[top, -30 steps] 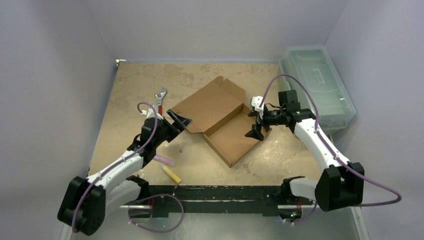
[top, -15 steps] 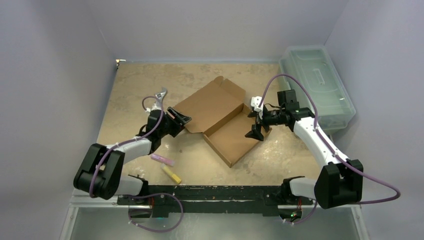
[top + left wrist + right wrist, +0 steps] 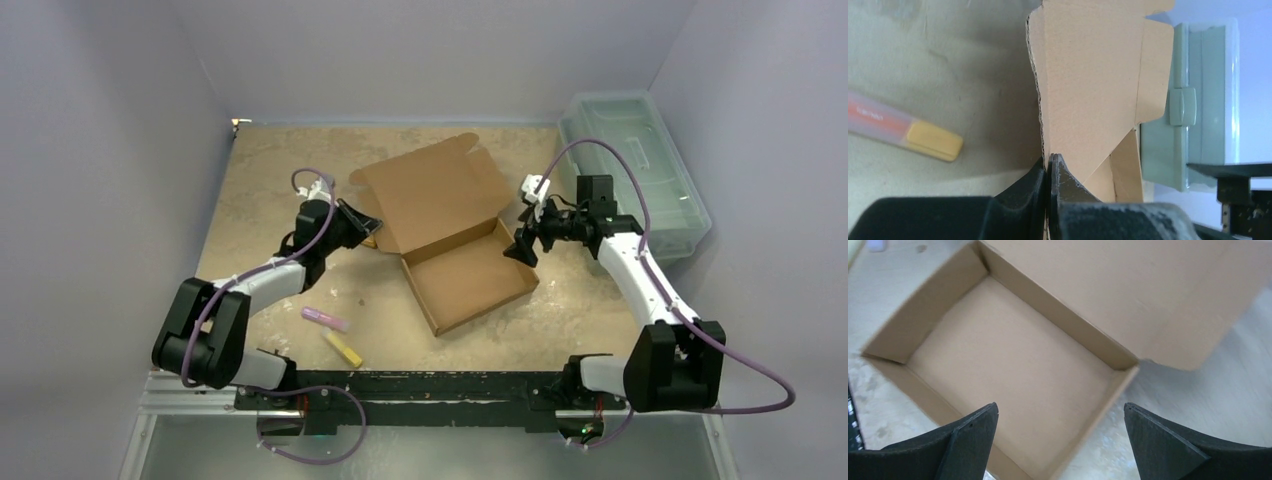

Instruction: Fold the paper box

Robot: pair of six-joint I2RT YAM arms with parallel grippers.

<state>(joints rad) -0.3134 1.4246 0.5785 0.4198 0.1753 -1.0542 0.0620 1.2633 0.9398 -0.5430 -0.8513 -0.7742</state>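
Looking down from the top camera, the paper box [image 3: 465, 275] sits about in the middle of the table [image 3: 270, 170], turned at a bit of an angle. The tray part is on the near-right side, open side up, walls already standing. The lid [image 3: 435, 190] is hinged along the tray's far-left wall and tilts up and away toward the far left, not lying flat.

The left gripper [image 3: 366, 227] is clenched on the left edge of that lid. From the left wrist camera you can see the corrugated edge of the cardboard running straight down between the two black fingers [image 3: 1060, 175], which are pinched together on it with basically no gap.

The right gripper [image 3: 524, 243] is spread wide and holds nothing. It hovers by the tray's far-right corner, and in its wrist view the two fingers [image 3: 970, 432] stand well apart with the inside of the tray showing between them. Can't tell if a fingertip touches the wall.

Other stuff: a pale green plastic bin [image 3: 635, 165] with its lid on sits at the far right edge, well apart from the box. A pink pen [image 3: 325, 319] and a yellow stick [image 3: 343, 349] lie near the left arm, on the near-left part of the table.
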